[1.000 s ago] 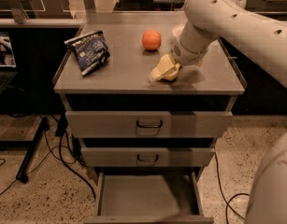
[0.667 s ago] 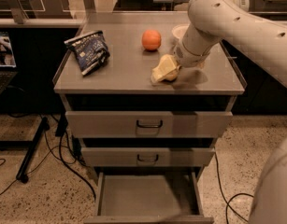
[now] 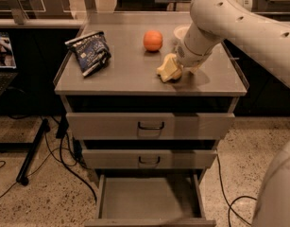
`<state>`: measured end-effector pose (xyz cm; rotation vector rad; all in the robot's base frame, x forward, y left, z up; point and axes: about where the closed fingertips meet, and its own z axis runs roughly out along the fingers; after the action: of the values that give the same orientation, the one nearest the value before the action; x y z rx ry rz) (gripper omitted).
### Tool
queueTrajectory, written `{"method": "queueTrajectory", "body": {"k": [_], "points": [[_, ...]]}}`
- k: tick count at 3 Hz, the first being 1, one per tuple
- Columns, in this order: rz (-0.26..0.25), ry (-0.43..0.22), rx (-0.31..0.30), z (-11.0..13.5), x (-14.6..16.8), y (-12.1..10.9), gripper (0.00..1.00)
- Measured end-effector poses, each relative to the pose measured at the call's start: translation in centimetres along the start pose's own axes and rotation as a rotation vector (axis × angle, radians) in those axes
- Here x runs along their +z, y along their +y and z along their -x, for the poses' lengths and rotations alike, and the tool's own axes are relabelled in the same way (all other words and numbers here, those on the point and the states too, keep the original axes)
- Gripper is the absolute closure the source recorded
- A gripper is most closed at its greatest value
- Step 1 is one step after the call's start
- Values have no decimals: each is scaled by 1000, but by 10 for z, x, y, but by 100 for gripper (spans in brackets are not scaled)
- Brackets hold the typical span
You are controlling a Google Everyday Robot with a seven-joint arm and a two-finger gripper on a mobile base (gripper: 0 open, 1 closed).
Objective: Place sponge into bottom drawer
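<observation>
The pale yellow sponge (image 3: 168,69) is on the right half of the grey cabinet top (image 3: 125,72), tilted up on one edge. My gripper (image 3: 179,67) comes down from the white arm on the right and is closing on the sponge's right end, with the wrist covering most of the fingers. The bottom drawer (image 3: 149,200) is pulled out below, and its flat grey floor is bare. The two upper drawers with black handles are shut.
An orange ball (image 3: 153,40) sits just behind and to the left of the sponge. A white bowl (image 3: 182,31) is partly hidden behind my arm. A dark snack bag (image 3: 90,52) lies at the left. Cables and a black stand leg (image 3: 31,150) are on the floor at the left.
The arm and the sponge have shifted slightly to the right, and the sponge has tipped up a little more. Nothing else moved.
</observation>
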<state>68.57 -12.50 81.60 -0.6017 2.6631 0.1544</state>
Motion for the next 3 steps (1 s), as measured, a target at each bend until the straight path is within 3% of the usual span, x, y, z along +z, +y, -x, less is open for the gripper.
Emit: {"method": "queueTrajectory", "body": {"k": [2,3], "points": [[0,0,0,0,0,0,92],[0,0,0,0,0,0,100]]}}
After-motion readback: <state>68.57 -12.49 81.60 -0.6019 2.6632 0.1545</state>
